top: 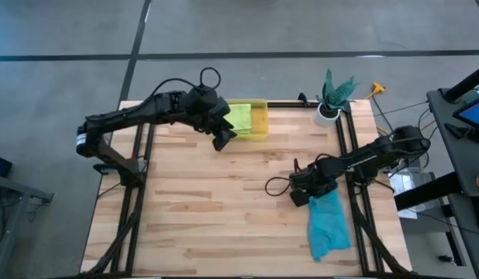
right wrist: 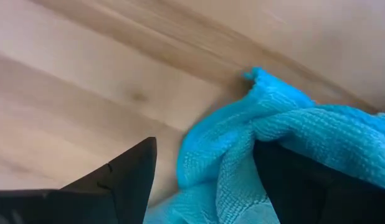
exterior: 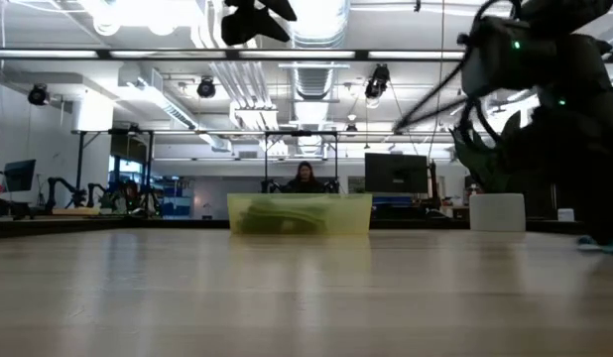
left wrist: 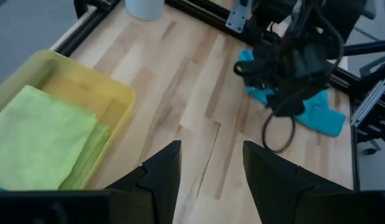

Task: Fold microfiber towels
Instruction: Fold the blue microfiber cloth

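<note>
1. Done: a folded lime-green microfiber towel (top: 240,118) lies in the yellow translucent plastic bin (top: 261,128) at twelve o'clock; my left hand (left wrist: 208,180) hovers open beside it.
2. Left: a crumpled teal microfiber towel (top: 328,225) at four o'clock on the worktop (top: 216,209); my right hand (right wrist: 205,180) is open, one finger seemingly under a fold.

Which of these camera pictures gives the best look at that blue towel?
The high view: it shows the whole teal towel lying crumpled near the table's right edge, by the right pincer. The right wrist view shows only a close-up bunched corner. The left wrist view shows it partly hidden behind the right arm. The low view shows a sliver at most.
</note>
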